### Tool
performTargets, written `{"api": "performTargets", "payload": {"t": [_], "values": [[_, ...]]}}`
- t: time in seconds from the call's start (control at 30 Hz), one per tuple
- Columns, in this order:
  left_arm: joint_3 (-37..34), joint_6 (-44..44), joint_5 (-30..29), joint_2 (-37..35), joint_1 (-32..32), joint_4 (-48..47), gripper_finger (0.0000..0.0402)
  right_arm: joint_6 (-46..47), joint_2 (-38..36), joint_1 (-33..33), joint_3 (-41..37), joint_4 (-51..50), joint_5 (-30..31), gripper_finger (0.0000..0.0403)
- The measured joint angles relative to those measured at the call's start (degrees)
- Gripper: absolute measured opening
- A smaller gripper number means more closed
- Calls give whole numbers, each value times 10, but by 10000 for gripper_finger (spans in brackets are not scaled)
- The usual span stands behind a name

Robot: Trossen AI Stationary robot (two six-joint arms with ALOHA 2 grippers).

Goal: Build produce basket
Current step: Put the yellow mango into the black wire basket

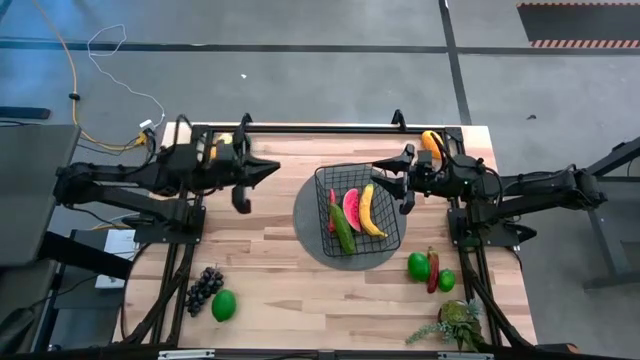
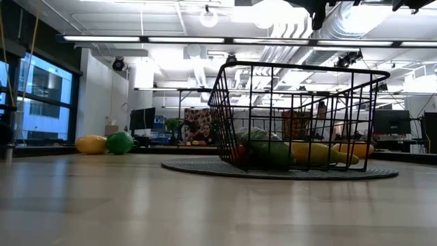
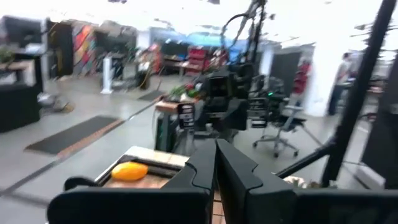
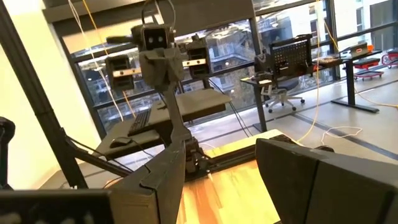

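The basket (image 1: 358,210) sits on a round grey mat (image 1: 308,228) near the middle of the surface (image 1: 280,280), already holding a banana (image 1: 370,212), a watermelon slice (image 1: 351,208), a cucumber (image 1: 343,232) and what looks like a red chili (image 1: 332,203). The rest of the produce lies well apart from it: grapes (image 1: 203,289) and a green fruit (image 1: 224,304) near the front left, two green fruits (image 1: 418,265) and a chili (image 1: 432,270) at the front right, and an orange piece (image 1: 431,140) at the back right. The left tool (image 1: 241,201) hangs above bare wood left of the basket with its fingers (image 3: 214,177) pressed together and nothing between them; the right tool (image 1: 392,190) hovers at the basket's right rim, half open and empty. The main risk, as I judge it, is the right tool catching the wire rim on its way out or down and dragging or tipping the basket off the mat. The left tool would also have to reopen before it could take anything. The plant (image 1: 455,322) beside the front-right fruit could be snagged by mistake. The low view shows only part of the right tool, the basket's mesh blurs what lies inside, and the yellow piece (image 1: 224,140) behind the left arm is mostly covered.
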Motion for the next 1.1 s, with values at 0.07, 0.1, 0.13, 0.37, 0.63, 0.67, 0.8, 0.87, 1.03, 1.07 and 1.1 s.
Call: {"api": "performTargets", "payload": {"t": [0.07,0.1,0.13,0.37,0.63,0.67,0.8,0.87,1.03,1.07,1.1], "values": [[-31,0,1,-25,0,11,1,0,0,0,0,-1,0,178],[-42,-3,-2,-34,0,12,2,0,0,0,0,-1,0,178],[-53,-10,-6,-43,2,12,2,0,0,0,0,-1,0,178],[-86,-2,-14,-67,3,10,1,-11,0,0,0,-3,0,178],[-90,9,-14,-66,3,5,3,-29,0,0,0,-16,0,178],[-90,9,-14,-66,3,5,3,-30,0,0,0,-20,0,178],[-90,9,-14,-66,3,5,3,-27,0,0,0,-27,0,178],[-90,9,-14,-66,3,5,3,-27,0,0,0,-26,0,178],[-90,9,-14,-66,3,5,3,-21,0,0,0,-26,5,178],[-90,9,-14,-66,3,5,3,-12,0,0,0,-27,9,178],[-90,9,-15,-66,3,5,3,1,0,0,0,-26,16,178]]}}
